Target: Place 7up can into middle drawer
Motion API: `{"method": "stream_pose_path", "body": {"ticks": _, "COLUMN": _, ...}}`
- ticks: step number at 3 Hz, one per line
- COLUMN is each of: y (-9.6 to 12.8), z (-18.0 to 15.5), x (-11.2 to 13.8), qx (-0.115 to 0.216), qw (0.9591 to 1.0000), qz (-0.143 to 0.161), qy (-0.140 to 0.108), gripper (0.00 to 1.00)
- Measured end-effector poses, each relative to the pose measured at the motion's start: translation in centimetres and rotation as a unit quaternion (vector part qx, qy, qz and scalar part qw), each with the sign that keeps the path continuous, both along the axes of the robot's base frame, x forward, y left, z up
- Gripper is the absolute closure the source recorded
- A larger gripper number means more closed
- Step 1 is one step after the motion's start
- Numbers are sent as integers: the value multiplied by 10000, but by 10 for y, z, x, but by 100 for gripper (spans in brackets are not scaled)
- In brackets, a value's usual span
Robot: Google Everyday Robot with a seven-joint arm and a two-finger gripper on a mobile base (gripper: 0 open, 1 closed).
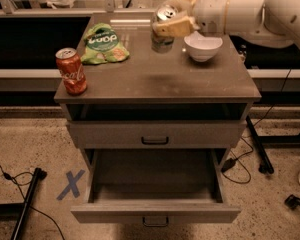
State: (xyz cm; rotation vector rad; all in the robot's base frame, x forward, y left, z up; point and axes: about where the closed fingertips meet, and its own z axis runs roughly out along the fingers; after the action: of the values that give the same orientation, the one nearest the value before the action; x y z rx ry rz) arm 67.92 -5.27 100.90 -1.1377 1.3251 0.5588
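My gripper (169,26) comes in from the upper right on a white arm and is shut on the 7up can (162,40). The can is pale silver-green with a shiny top, and I hold it tilted high above the middle of the cabinet top (155,81), left of the white bowl. The middle drawer (155,213) is pulled open below at the front. Its inside looks empty and its small dark handle sits on the front panel. The can is well behind and above the open drawer.
A red Coca-Cola can (71,71) stands at the top's left front corner. A green chip bag (103,44) lies at the back left. A white bowl (202,46) sits at the back right. The upper handled drawer (155,134) is shut. Cables, stands and a blue X mark are on the floor.
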Motion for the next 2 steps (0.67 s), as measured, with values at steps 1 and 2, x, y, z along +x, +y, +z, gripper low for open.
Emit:
{"method": "stream_pose_path", "body": {"ticks": 1, "y": -13, "z": -41, "x": -80, "qx": 528, "qw": 9966, "qz": 479, "qy": 415, "gripper": 100}}
{"method": "stream_pose_path", "body": {"ticks": 2, "y": -30, "z": -49, "x": -84, "qx": 492, "qw": 9971, "qz": 294, "qy": 511, "gripper": 100}}
